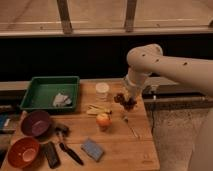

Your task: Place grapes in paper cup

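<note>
Tool [128, 96] at the end of the pale arm [165, 62], reaching in from the right over the rear right part of the counter [120, 152], pointed downward. Closed on the grapes [125, 101], the dark reddish bunch hanging at its tip, seemingly clear of the wood.

Just left of the bunch and apart from it: paper cup [102, 91], white, upright, standing on the counter near the back edge, mouth open upward. Grapes beside the cup rather than above or inside it.

In front of the cup, a few yellow strips [99, 109] lying flat; nearer still, a red-yellow apple [103, 120]. Farther left, at the back, a green tray [50, 81] holding a crumpled pale cloth [61, 100]. Toward the front left, a purple bowl [35, 122] and, nearer the corner, an orange bowl [22, 151], both upright. Between the bowls and the apple, a black-handled brush [67, 147] and a dark flat object [50, 154]; to their right, a blue sponge [92, 148] near the front edge.
</note>
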You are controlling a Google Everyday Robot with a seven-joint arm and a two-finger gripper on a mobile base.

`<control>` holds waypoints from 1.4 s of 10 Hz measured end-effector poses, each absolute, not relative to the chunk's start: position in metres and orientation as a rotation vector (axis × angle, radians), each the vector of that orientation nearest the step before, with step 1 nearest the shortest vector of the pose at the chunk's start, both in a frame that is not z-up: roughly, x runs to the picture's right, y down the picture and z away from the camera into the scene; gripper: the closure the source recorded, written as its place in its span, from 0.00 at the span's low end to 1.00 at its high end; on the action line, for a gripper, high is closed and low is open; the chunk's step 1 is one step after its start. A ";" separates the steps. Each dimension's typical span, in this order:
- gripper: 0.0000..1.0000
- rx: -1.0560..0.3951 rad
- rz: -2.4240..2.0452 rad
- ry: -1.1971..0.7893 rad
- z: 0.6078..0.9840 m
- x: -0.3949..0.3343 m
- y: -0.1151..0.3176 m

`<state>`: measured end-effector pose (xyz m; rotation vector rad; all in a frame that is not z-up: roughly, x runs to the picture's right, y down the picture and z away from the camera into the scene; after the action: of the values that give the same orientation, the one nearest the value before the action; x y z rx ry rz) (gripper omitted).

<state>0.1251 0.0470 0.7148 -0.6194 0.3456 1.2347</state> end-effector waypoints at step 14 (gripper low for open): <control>1.00 -0.510 1.043 0.290 0.729 0.083 -0.029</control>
<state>0.0829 -0.0287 0.7285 -0.5098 0.2900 1.0435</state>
